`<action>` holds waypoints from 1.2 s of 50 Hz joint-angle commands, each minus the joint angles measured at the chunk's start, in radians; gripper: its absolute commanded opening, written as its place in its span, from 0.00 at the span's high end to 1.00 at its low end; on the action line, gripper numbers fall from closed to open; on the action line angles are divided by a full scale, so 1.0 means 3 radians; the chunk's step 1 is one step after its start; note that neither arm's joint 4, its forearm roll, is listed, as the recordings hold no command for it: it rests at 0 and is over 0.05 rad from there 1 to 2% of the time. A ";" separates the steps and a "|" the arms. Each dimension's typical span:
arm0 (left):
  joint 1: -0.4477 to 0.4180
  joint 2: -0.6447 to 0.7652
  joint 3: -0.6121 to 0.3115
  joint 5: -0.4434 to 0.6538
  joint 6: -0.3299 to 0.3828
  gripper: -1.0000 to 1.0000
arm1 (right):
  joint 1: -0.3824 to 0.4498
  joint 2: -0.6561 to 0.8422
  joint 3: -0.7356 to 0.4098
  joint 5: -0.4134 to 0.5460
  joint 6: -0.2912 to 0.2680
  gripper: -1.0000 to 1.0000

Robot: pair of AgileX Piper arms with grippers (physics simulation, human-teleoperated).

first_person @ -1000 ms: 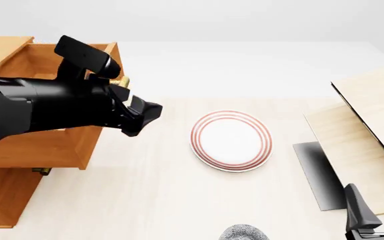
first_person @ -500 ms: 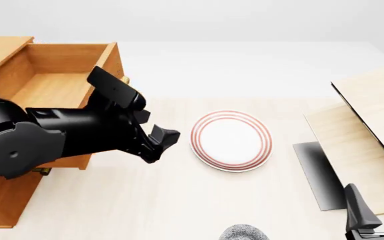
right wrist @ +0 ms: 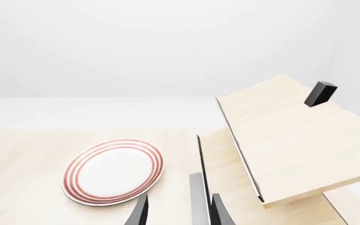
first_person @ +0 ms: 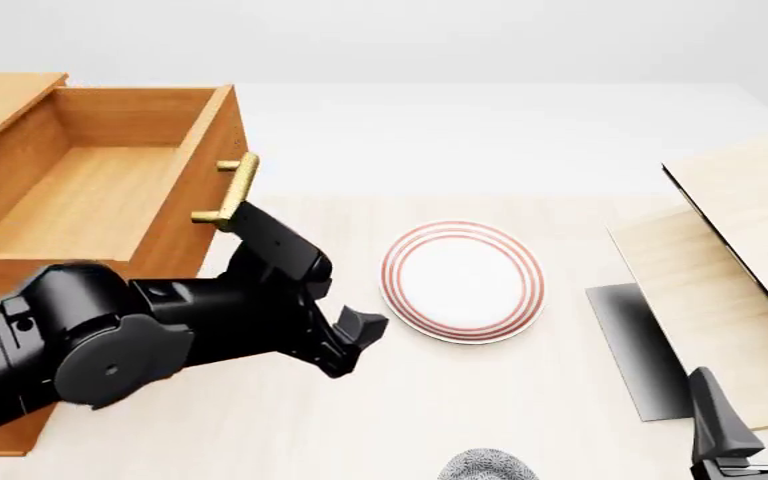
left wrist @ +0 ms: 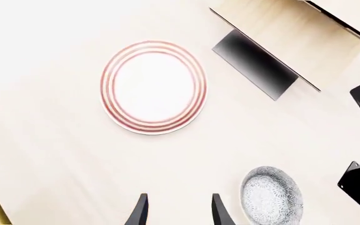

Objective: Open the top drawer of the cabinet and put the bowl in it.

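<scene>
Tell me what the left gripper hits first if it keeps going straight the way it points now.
Probably bare table: the left gripper aims down at the tabletop between the plate and the bowl, neither squarely in line. Depth is unclear.

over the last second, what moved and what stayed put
The left arm drew back from the open top drawer toward the camera, its tool swinging right toward the plate, so the drawer's brass handle now shows. It holds nothing. Drawer, plate, bowl and right tool stayed in place.
</scene>
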 commanded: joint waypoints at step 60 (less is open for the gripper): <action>-0.0645 0.0797 0.0096 -0.0530 -0.0557 0.00 | 0.0001 -0.0001 0.0001 0.0000 0.0000 0.00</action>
